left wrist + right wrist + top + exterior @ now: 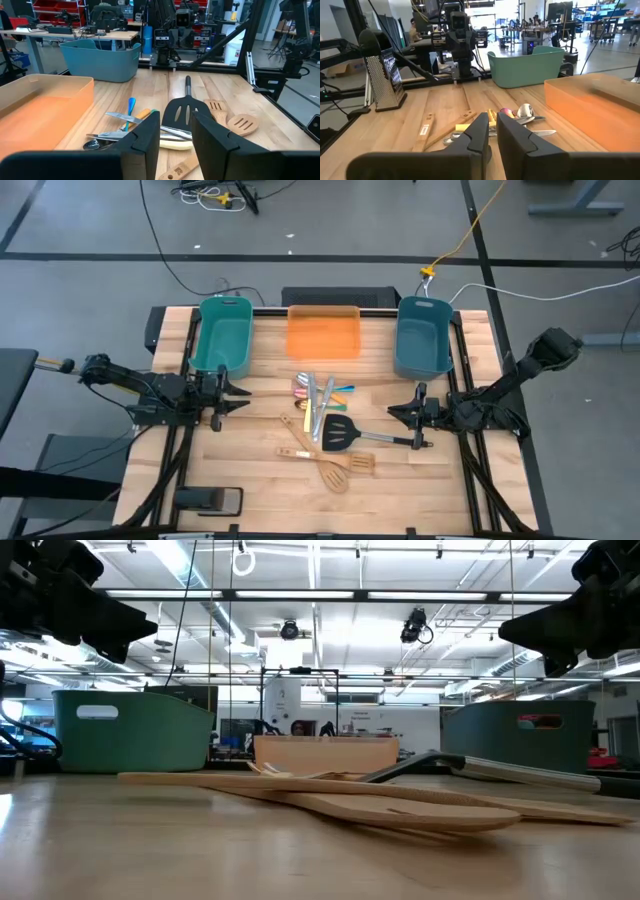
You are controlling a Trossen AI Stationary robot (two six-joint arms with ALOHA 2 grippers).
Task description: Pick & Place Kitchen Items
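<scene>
The kitchen items lie in a loose pile at the table's middle (320,425). They are silver cutlery (318,408), small coloured-handled pieces (338,390), a black slotted turner (338,435) with its handle pointing right, and pale wooden spatulas (335,468) toward the near edge. My left gripper (240,393) hovers left of the pile, open and empty; its fingers (150,135) point right toward the cutlery. My right gripper (392,412) hovers right of the pile beside the turner's handle. Its fingers (482,130) are together but for a narrow slit, holding nothing.
Two teal tubs (225,335) (422,335) stand at the far left and far right, with an orange tray (323,332) between them. A metal grater (385,75) stands near the front left. Bare wood lies between the left gripper and the pile.
</scene>
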